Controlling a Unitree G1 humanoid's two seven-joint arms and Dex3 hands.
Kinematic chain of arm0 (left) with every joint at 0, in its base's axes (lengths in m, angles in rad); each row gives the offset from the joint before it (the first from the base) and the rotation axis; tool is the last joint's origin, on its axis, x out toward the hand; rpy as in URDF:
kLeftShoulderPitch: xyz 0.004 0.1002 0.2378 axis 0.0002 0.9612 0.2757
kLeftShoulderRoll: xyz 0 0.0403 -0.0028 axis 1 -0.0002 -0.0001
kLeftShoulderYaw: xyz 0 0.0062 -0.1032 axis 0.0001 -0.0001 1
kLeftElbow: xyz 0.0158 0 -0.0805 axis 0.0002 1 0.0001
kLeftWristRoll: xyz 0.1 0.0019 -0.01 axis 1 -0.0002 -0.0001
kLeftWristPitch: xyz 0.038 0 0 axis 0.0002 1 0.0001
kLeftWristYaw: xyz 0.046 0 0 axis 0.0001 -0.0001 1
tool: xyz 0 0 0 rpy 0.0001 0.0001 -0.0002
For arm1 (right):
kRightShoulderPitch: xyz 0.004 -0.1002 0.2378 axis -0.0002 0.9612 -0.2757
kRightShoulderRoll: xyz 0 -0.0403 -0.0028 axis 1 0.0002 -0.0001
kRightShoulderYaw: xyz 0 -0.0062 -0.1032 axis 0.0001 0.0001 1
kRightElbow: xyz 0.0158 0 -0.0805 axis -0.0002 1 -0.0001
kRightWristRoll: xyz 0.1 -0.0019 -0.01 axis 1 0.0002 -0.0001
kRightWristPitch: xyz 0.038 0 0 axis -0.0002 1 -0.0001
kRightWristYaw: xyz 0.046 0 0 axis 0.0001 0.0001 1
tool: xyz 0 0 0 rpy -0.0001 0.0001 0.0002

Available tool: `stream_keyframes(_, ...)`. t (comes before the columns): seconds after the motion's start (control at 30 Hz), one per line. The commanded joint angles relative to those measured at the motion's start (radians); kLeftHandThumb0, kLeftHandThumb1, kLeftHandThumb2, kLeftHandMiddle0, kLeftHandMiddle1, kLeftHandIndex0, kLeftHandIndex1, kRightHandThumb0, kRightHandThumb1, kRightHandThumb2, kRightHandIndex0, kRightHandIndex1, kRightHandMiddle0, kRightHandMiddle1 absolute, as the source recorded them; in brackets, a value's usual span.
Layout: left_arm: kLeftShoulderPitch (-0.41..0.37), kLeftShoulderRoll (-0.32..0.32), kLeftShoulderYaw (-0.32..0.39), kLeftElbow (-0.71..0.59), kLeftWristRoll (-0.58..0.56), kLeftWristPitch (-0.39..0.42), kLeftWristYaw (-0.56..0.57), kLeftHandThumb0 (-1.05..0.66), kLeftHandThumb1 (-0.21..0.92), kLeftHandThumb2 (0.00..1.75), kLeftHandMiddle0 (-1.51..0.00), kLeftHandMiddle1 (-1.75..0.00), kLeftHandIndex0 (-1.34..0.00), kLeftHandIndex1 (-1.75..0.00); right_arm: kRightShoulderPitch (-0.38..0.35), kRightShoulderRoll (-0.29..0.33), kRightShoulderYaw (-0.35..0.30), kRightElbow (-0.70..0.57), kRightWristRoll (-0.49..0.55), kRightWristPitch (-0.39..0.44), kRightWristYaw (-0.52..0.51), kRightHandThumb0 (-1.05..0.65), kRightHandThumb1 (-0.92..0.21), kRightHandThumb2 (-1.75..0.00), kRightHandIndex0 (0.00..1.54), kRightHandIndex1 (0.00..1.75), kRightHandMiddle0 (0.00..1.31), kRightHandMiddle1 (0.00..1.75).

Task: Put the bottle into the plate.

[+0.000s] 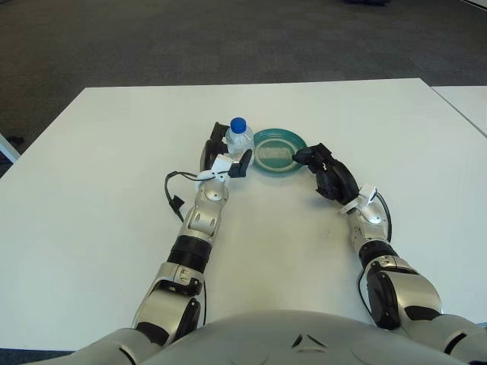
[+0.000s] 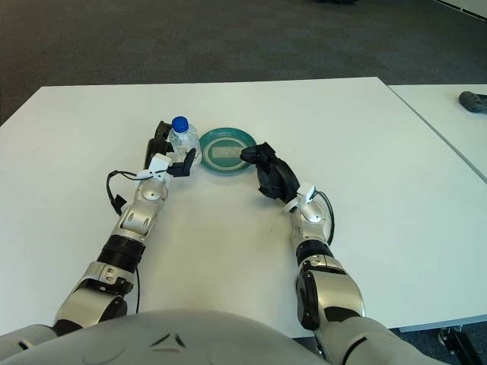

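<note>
A small clear bottle point(image 1: 240, 137) with a blue cap stands upright on the white table point(image 1: 114, 167), just left of a teal plate point(image 1: 280, 132). My left hand point(image 1: 227, 158) is around the bottle's lower part, with fingers on its left side and the thumb on its right, closed on it. The bottle's base is hidden behind the hand. My right hand point(image 1: 304, 157) is at the plate's right rim, fingers relaxed and pointing toward it, holding nothing. The plate holds no object.
A second white table point(image 1: 466, 103) stands to the right across a narrow gap, with a dark object point(image 2: 473, 100) on it. A black cable point(image 1: 173, 194) loops beside my left wrist. Dark carpet lies beyond the table's far edge.
</note>
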Motion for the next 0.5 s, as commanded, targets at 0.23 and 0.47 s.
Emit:
stream_keyframes(0.23, -0.094, 0.0, 0.002, 0.079, -0.005, -0.061, 0.008, -0.47, 0.3, 1.33, -1.19, -1.75, -0.61, -1.75, 0.118, 0.051, -0.101, -0.053, 0.186, -0.02, 0.06, -0.68, -0.92, -0.6, 0.52, 0.79, 0.14, 1.12)
stream_keyframes(0.47, -0.128, -0.008, 0.015, 0.135, -0.023, -0.086, 0.011, -0.47, 0.31, 1.33, -1.18, -1.75, -0.61, -1.75, 0.149, 0.047, -0.092, -0.097, 0.172, 0.022, 0.016, -0.71, -0.92, -0.52, 0.54, 0.92, 0.19, 1.14)
